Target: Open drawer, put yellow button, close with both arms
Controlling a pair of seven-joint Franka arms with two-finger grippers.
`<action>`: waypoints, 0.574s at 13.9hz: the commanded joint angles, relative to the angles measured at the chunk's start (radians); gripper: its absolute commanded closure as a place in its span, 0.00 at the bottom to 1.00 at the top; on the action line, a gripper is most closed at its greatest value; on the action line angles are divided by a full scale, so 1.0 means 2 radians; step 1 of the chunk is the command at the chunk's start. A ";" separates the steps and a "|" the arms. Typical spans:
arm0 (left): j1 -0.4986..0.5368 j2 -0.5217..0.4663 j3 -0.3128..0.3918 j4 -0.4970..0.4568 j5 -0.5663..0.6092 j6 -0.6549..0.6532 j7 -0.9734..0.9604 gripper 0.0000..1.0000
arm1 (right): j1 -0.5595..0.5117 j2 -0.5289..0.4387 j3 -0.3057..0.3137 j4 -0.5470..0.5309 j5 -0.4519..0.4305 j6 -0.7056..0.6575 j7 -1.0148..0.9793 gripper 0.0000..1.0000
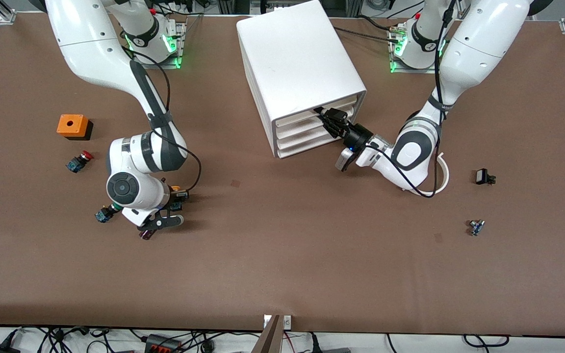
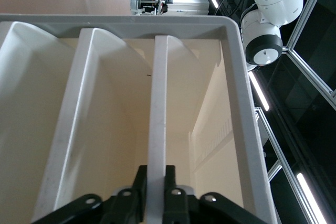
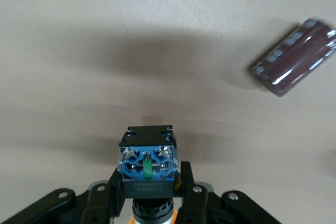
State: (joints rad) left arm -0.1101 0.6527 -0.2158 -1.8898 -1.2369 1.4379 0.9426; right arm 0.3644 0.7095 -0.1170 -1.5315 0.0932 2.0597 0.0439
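Note:
The white cabinet stands at the middle of the table's robot side, its four drawers facing the left arm's end. My left gripper is at the drawer, the uppermost one. In the left wrist view that gripper is shut on the drawer's white front lip. The drawer looks pushed in. My right gripper is low over the table toward the right arm's end. It is shut on the yellow button, whose blue-and-black body sits between the fingers with the orange-yellow cap toward the wrist.
A green-capped button and a small maroon part lie beside the right gripper. A red-capped button and an orange box are near it. Toward the left arm's end lie two small parts.

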 commanded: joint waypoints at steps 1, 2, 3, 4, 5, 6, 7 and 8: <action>0.010 -0.003 0.004 0.008 -0.011 0.004 0.003 0.99 | 0.002 -0.010 -0.002 0.069 0.005 -0.088 -0.005 1.00; 0.012 0.009 0.006 0.023 -0.010 0.004 -0.006 0.99 | 0.002 -0.010 -0.002 0.088 0.006 -0.111 -0.002 1.00; 0.017 0.019 0.007 0.039 -0.010 0.004 -0.013 0.99 | 0.003 -0.010 -0.003 0.108 0.006 -0.126 -0.002 1.00; 0.018 0.030 0.009 0.054 -0.009 0.004 -0.018 0.99 | 0.003 -0.013 -0.002 0.124 0.006 -0.141 -0.002 1.00; 0.018 0.039 0.016 0.078 -0.008 0.004 -0.029 0.99 | 0.004 -0.017 -0.001 0.137 0.007 -0.155 -0.002 1.00; 0.018 0.047 0.023 0.096 -0.006 0.004 -0.042 0.99 | 0.006 -0.017 0.002 0.150 0.008 -0.166 0.000 1.00; 0.018 0.053 0.031 0.111 -0.006 0.004 -0.050 0.99 | 0.011 -0.018 0.003 0.165 0.009 -0.175 0.000 1.00; 0.019 0.062 0.037 0.126 -0.006 0.004 -0.053 0.99 | 0.025 -0.018 0.003 0.180 0.010 -0.178 0.001 1.00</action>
State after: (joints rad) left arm -0.0727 0.7144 -0.1653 -1.7374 -1.2369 1.4475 0.8821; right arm 0.3779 0.6681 -0.1109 -1.2379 0.0962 1.7464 0.0439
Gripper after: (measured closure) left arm 0.850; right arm 0.568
